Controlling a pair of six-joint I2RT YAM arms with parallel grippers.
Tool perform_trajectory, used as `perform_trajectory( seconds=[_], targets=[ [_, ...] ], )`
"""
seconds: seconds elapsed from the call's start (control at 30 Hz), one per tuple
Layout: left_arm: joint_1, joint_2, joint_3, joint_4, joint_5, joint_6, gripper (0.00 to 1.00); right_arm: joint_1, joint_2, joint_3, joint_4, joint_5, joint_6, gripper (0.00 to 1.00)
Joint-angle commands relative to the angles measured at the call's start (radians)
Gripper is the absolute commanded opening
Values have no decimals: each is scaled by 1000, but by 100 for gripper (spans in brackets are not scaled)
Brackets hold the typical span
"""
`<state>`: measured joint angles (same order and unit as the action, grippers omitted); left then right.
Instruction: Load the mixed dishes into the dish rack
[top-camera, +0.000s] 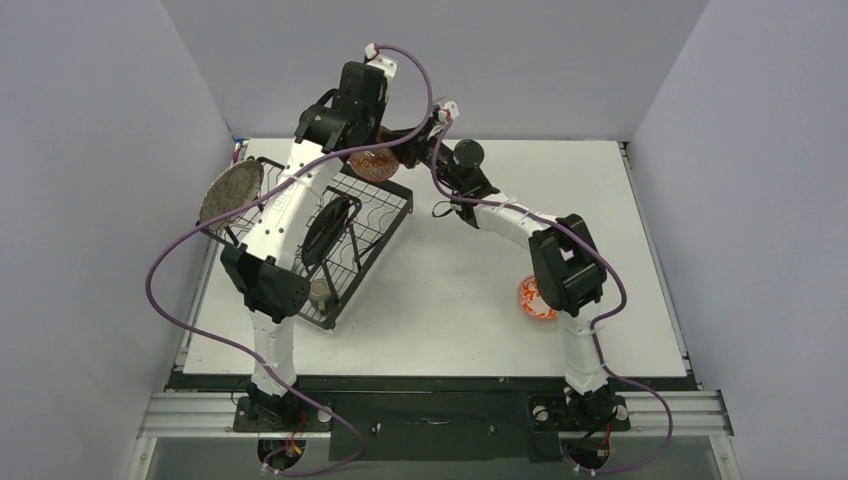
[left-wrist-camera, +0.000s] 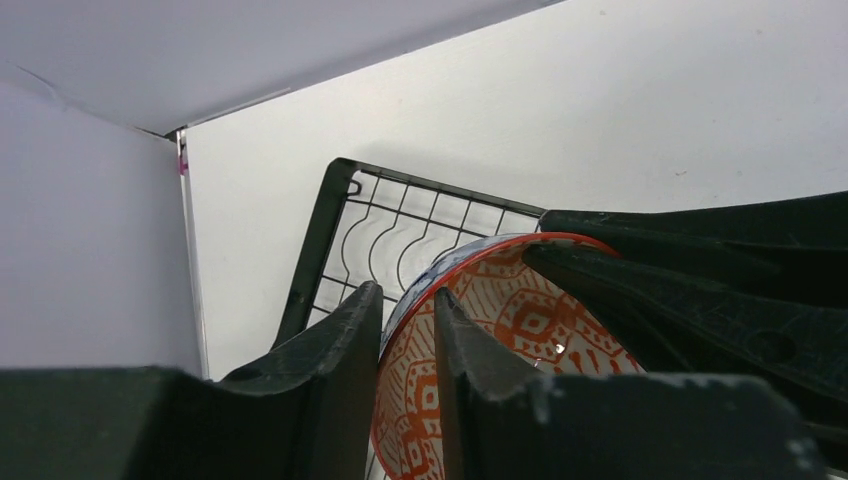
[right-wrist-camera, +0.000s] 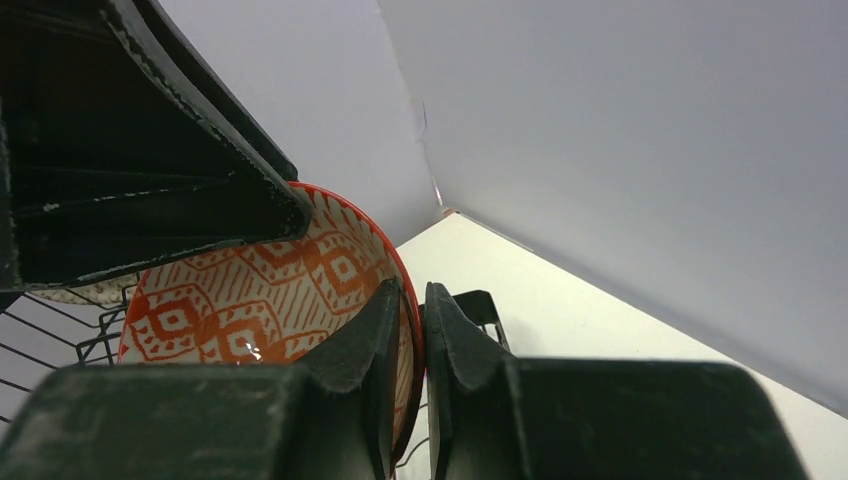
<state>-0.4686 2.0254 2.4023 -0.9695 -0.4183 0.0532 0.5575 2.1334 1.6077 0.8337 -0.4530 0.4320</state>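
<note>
The left gripper (left-wrist-camera: 405, 300) is closed to a narrow gap, its fingers pinching the rim of a patterned bowl (left-wrist-camera: 520, 320). The right gripper (right-wrist-camera: 410, 295) is closed just as narrowly on the rim of that bowl, a short way along from the left. In the top view the bowl sits in the upper centre, above the far end of the dish rack (top-camera: 376, 255). There the wrists hide both sets of fingers. The right arm's elbow partly covers the second patterned bowl (top-camera: 537, 298) on the table at lower right. Both wrist views cut off the held bowl's lower part.
</note>
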Motion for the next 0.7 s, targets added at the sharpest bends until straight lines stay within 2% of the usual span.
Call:
perform_trajectory(
  seconds=[0.0, 0.23, 0.37, 0.53, 0.67],
  targets=[
    [4, 19, 35, 13, -82, 39, 19, 12, -94, 10, 157, -17, 14, 0],
    [4, 27, 13, 26, -97, 38, 17, 20, -89, 21, 167, -18, 24, 0],
    [11, 20, -12, 29, -118, 32, 24, 21, -87, 21, 170, -22, 25, 0],
    [28, 5, -39, 34, -101, 13, 28, 26, -82, 26, 179, -25, 30, 0],
    [36, -2, -57, 40, -78, 15, 19, 31, -77, 33, 179, -28, 31, 0]
  ],
)
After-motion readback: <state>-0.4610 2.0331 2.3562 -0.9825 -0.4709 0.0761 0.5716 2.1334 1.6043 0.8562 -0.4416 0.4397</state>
